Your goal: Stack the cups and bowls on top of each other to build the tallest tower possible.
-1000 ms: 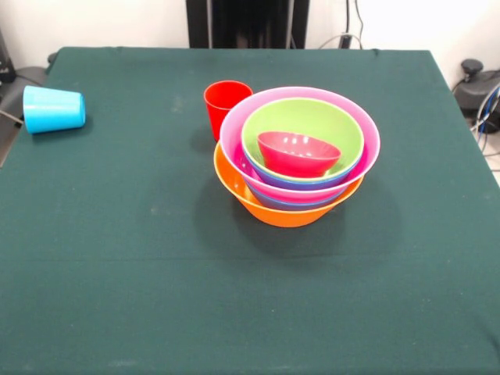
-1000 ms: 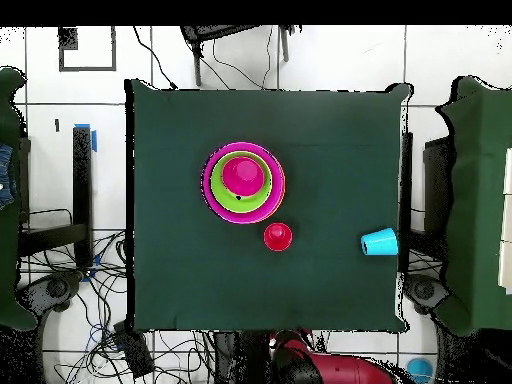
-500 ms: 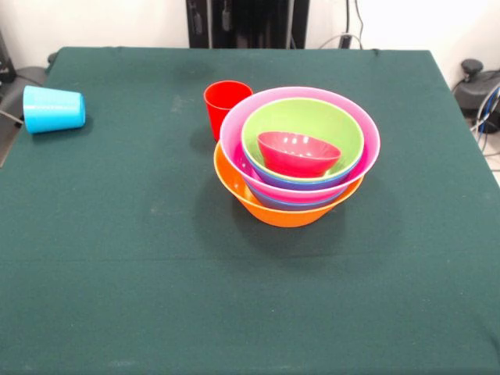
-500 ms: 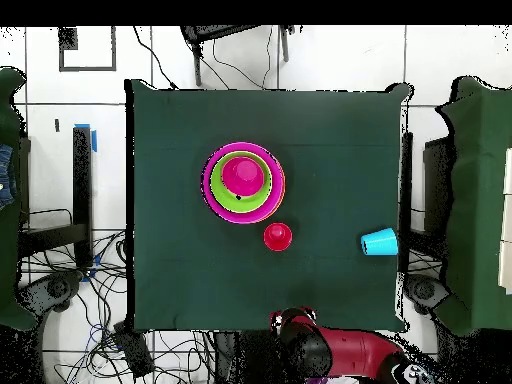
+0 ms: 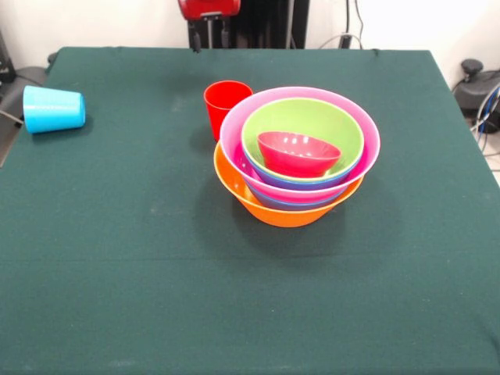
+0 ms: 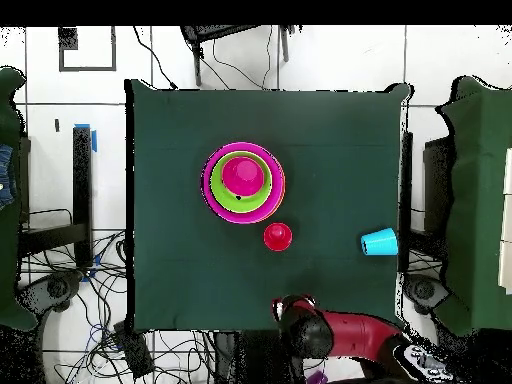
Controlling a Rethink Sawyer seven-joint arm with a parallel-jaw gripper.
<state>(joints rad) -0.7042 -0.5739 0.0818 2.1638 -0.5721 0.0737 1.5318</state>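
While no writing shows anywhere, the tower (image 5: 295, 160) stands mid-table (image 5: 117, 273), red cup (image 5: 225, 105) just beside it, blue cup (image 5: 53, 109) toppled at an edge; gripper (image 5: 208, 35) state unclear

You get even, bright light on the tabletop (image 5: 117, 258); soft shadows under the tower (image 5: 297, 164), small glints inside its bowls.
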